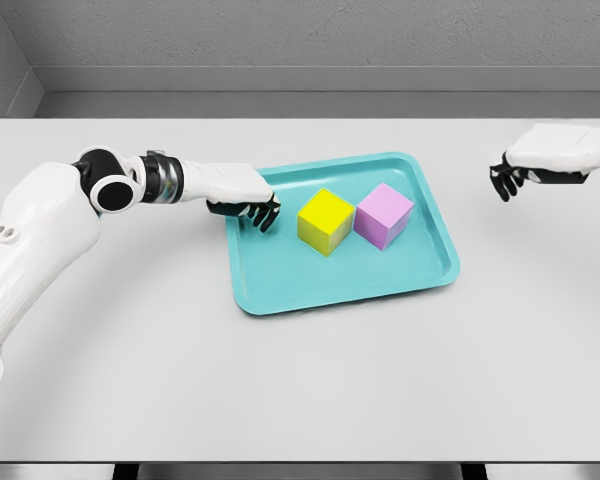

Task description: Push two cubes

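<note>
Legible text, labels, brands, numbers, signs: none. Yellow cube (325, 221), pink cube (383, 215), teal tray (280, 290) and desk (300, 380) unmarked.

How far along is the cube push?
Done: both cubes sit side by side in the teal tray. In hand: left hand is over the tray's left edge, short of the yellow cube. Left: pushing it and the pink cube. Right hand hovers apart.
</note>
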You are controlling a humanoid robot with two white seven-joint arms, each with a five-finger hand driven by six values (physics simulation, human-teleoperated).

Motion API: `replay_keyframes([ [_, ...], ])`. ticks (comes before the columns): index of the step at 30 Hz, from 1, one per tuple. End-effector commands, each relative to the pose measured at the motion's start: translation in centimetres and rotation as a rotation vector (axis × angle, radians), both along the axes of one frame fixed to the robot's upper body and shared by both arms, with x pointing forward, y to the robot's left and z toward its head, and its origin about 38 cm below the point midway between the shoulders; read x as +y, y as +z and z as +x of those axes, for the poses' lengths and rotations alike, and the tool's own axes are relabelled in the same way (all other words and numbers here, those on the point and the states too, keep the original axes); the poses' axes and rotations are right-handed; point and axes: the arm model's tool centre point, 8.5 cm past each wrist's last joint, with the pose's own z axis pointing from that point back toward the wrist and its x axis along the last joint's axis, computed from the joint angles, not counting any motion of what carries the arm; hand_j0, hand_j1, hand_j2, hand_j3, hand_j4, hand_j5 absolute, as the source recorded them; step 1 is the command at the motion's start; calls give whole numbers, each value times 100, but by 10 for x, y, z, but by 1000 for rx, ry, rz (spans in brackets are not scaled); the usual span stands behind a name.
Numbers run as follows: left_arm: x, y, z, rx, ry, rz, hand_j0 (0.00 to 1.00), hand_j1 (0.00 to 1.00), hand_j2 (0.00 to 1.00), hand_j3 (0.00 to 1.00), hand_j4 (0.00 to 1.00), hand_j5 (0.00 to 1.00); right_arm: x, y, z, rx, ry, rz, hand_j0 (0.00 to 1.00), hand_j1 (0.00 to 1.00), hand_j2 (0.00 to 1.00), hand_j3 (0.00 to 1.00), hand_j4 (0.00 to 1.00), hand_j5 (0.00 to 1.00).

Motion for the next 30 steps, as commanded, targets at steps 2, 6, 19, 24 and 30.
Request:
replay_keyframes([
  [2,0,1,0,2,4,-6,30,30,30,30,30,30,15,12,-22,-16,83,-11,27,27,27,27,27,27],
  [6,1,0,0,3,5,-6,30,30,30,30,30,30,31,6,-32,-7,139,-6,27,27,27,27,27,27],
  [19,1,-1,0,6,7,-4,29,29,29,29,29,29,50,-1,-23,-1,164,29,27,27,27,27,27,27],
  [24,-2,-1,0,7,2,-8,29,29,29,29,29,29,49,3,-9,-14,135,50,27,27,27,27,27,27],
  [30,-12,1,-2,0,-20,-11,29,29,29,29,29,29,68,-13,-10,20,177,46,27,27,27,27,27,27],
])
